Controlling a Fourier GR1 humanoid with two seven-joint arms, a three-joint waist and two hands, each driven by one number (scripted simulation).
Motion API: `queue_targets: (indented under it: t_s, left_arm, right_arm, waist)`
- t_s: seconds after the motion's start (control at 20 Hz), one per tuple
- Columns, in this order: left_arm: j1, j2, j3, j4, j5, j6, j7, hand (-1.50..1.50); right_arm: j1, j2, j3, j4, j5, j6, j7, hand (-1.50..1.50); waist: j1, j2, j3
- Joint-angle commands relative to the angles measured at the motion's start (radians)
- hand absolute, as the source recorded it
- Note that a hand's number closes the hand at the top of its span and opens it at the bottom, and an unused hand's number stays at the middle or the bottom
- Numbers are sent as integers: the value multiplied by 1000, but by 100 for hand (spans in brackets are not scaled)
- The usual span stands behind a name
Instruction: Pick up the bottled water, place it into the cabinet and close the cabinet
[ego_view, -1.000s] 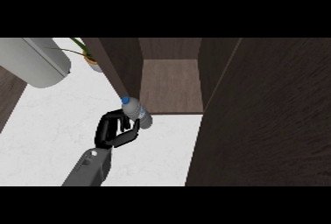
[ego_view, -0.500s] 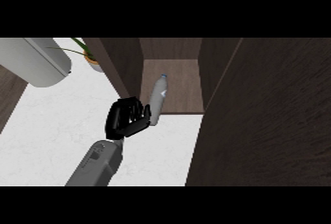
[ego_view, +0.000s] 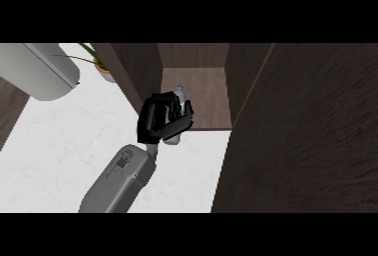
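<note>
So we've got our hand (ego_view: 161, 122) over the bottled water (ego_view: 179, 95), fingers not gripping it, right at the front edge of the open cabinet (ego_view: 196, 95). The bottle's cap end pokes in over the cabinet's wooden floor, and most of it is hidden behind our hand. The cabinet door (ego_view: 310, 130) stands open on the right, above the white worktop (ego_view: 59, 150). A potted plant (ego_view: 100, 62) sits at the back left.

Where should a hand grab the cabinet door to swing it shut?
On the cabinet door, the free edge nearest us is probably best, approached from the left: the door stands open, though that tall edge is out of view. No handle shows. The hand is not holding the bottle now.
</note>
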Motion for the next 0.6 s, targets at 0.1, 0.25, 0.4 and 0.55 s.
queue_targets:
  t_s: [0.1,0.25,0.4,0.55]
  left_arm:
    - [-188,-1,-48,95,31,154,73,150]
    - [-171,-1,-52,99,43,140,89,150]
    - [-285,-1,-46,191,115,171,138,150]
    - [-259,-1,-33,264,161,157,60,150]
  right_arm:
    - [42,-34,2,-138,34,11,35,-150]
    - [137,-50,-3,-103,-4,14,-73,-150]
    - [30,-8,22,-90,50,2,21,-150]
    - [110,-66,-18,-141,-16,23,-33,-150]
  waist:
    - [-17,3,0]
    - [-4,2,1]
    - [-13,5,-1]
    - [-15,6,0]
